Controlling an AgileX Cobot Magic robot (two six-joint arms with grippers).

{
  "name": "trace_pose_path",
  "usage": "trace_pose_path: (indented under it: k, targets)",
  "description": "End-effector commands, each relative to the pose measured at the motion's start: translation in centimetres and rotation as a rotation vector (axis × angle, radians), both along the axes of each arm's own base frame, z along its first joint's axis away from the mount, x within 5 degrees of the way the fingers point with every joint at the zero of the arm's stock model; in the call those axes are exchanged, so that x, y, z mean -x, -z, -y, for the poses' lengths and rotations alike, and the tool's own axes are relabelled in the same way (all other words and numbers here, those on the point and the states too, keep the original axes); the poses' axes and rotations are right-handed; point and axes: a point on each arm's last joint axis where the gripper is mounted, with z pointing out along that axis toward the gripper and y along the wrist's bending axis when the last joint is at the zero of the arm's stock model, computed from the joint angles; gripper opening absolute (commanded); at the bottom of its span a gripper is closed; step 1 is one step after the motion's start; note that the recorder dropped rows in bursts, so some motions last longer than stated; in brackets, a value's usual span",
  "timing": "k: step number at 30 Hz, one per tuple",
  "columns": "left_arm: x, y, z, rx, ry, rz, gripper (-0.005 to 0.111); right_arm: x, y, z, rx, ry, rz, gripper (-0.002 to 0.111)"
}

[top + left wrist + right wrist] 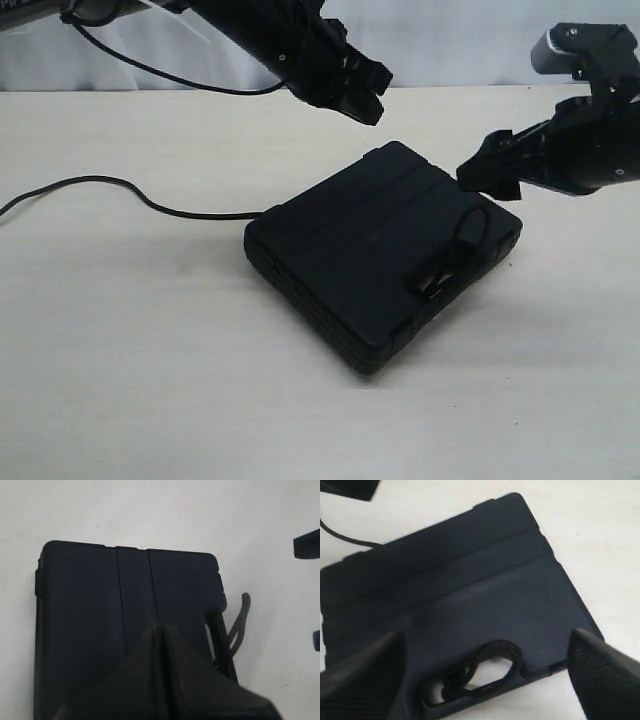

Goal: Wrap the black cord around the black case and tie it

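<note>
Shows a pale table [120, 400] with one large thing on it: the black case [370, 260], lying flat near the middle, ribbed top upward, the cut-out side turned toward the right arm.

Above the case's far edge, the left fingers [365, 100]: clenched tight together, nothing between them, clear of the lid. From the left wrist view, the same pinched tips [159, 645] over the top of the case, not touching the cord.

Just beside the cut-out side, the right fingers [492, 165]: spread wide, grasping nothing, hovering above the case. From the right wrist view, one finger [607, 675] on each side of the cut-out, with the lid between them.

Thinnest of all, the black cord [220, 215]: trails over the table from the left edge and meets the case's left side. Cannot tell whether it passes under the case from there. At the opposite side, its looped end [515, 657] sits at the cut-out, apparently threaded through it and resting partly on the lid.

Looks like an early stage. Done, at most: the looped end lodged at the cut-out. No turn of cord lies across the top of the case, and no knot binds it. Left to do, by this reading: gather the loose length, wind it round the case, and tie it off.
</note>
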Motion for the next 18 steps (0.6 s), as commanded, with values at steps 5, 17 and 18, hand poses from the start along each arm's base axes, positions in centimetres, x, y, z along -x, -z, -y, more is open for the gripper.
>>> trace_pose_path:
  k: [5, 17, 18]
  targets:
    - [0.3, 0.6, -1.0, -0.151, 0.02, -0.004, 0.0, -0.8, 4.1, -0.4, -0.015, 0.004, -0.206, 0.065]
    - [-1.0, 1.7, -4.6, -0.312, -0.157, -0.061, 0.0, -2.3, 7.8, -1.0, -0.113, 0.061, -0.304, 0.024]
    - [-1.2, 2.0, -5.4, -0.319, -0.183, -0.083, 0.0, -2.3, 7.8, -1.1, -0.119, 0.065, -0.304, 0.016]
